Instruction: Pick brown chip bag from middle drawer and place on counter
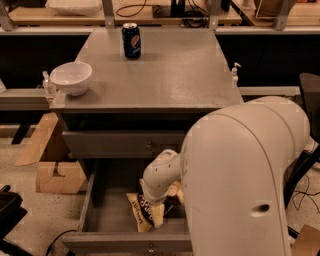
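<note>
The brown chip bag (142, 214) lies in the open middle drawer (102, 220), its cream end pointing to the front left. My gripper (156, 201) reaches down into the drawer right over the bag; a cream finger shows below the white wrist. The large white arm (240, 175) fills the lower right of the camera view and covers the drawer's right half. The grey counter (170, 75) spreads above the drawers.
A blue soda can (131, 40) stands at the back of the counter. A white bowl (72, 77) sits at its left edge. Cardboard pieces (52, 170) lie on the floor left of the cabinet. A wooden bench with cables (150, 10) runs behind.
</note>
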### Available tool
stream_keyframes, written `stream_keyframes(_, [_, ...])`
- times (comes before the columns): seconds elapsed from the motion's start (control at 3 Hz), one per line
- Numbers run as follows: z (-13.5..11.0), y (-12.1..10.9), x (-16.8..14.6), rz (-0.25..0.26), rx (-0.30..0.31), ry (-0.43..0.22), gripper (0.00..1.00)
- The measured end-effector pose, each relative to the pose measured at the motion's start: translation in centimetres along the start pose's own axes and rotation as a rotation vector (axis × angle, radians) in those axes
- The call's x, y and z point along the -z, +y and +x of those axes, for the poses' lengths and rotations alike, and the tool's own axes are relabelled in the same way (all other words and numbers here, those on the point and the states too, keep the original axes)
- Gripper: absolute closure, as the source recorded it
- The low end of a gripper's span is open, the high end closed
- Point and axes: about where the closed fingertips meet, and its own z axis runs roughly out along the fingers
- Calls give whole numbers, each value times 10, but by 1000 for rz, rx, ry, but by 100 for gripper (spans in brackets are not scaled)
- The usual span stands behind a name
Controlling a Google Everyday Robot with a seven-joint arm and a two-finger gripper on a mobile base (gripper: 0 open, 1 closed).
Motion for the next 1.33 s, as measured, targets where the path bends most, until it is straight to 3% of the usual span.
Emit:
stream_keyframes(1.0, [20,-4,-30,-25,-35,42,0])
stream_keyframes(1.33, [29,-6,-43,-43,-50,61,19])
